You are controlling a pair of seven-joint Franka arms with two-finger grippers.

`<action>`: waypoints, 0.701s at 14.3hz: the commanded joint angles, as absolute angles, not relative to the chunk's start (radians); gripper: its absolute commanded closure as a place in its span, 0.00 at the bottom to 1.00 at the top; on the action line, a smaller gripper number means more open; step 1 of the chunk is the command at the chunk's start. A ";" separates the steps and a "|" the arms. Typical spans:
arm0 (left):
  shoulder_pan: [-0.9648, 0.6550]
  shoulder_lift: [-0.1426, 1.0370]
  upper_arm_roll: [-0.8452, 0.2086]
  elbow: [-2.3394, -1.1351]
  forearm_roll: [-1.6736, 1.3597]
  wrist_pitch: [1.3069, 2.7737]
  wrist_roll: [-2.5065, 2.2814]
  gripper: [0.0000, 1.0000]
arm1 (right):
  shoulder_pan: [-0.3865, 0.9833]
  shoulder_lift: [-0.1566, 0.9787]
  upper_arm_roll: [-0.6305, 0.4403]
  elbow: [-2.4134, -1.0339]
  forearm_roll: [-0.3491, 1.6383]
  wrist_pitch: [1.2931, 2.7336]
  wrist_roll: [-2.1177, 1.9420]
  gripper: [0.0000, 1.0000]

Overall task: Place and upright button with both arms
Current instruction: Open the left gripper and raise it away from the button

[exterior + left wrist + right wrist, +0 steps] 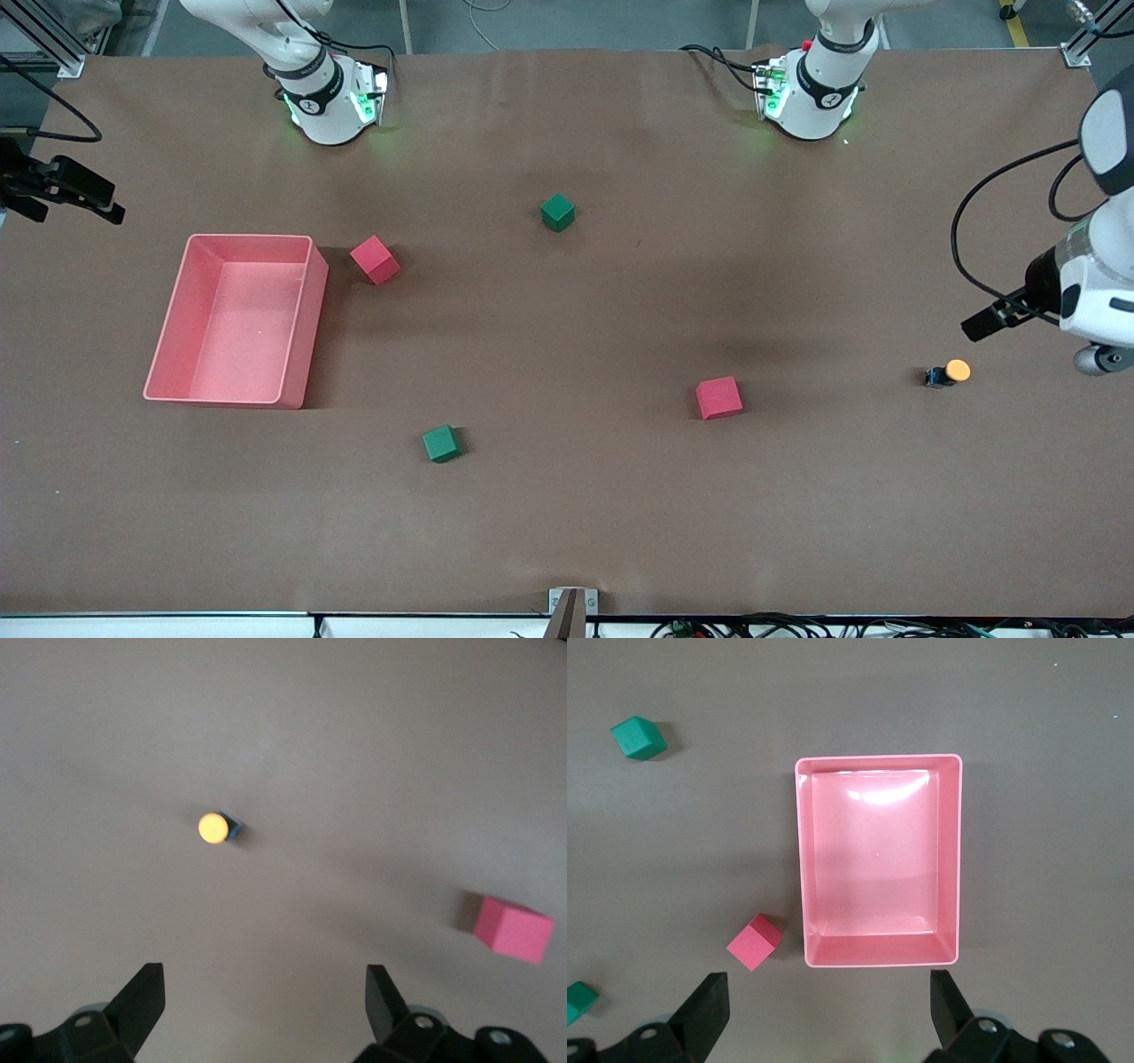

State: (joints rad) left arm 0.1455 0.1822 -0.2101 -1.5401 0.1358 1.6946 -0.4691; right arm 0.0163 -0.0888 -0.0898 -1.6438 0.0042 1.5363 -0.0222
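The button [948, 373] stands upright on the brown table near the left arm's end, its orange cap facing up. In the left wrist view the button [217, 827] shows its round orange cap with a bit of blue body beside it. My left gripper [979, 326] hangs open and empty over the table beside the button, not touching it; its fingers [142, 997] stand wide apart. My right gripper [93, 199] is open and empty, high over the right arm's end of the table beside the pink bin; its fingers [709, 1001] stand wide apart.
A pink bin [306, 328] stands empty at the right arm's end and also shows in the right wrist view [877, 958]. Two red cubes [375, 260] [718, 398] and two green cubes [557, 213] [440, 444] lie scattered on the table.
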 commanded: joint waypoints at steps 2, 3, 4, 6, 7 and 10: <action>0.108 0.111 -0.213 -1.537 0.034 1.636 -0.269 0.00 | 0.002 -0.100 -0.078 -1.652 0.017 1.542 -0.035 0.00; 0.095 0.095 -0.212 -1.537 0.008 1.626 -0.215 0.00 | 0.002 -0.100 -0.078 -1.652 0.017 1.540 -0.035 0.00; 0.094 0.075 -0.201 -1.537 -0.026 1.625 -0.178 0.00 | 0.003 -0.098 -0.078 -1.652 0.017 1.539 -0.037 0.00; 0.071 0.042 -0.184 -1.537 -0.057 1.606 -0.173 0.00 | 0.011 -0.098 -0.074 -1.652 0.017 1.537 -0.035 0.00; 0.060 0.031 -0.184 -1.537 -0.051 1.582 -0.157 0.00 | 0.017 -0.098 -0.072 -1.652 0.017 1.536 -0.037 0.00; 0.048 -0.006 -0.179 -1.539 -0.046 1.520 -0.129 0.00 | 0.017 -0.098 -0.072 -1.654 0.017 1.531 -0.098 0.00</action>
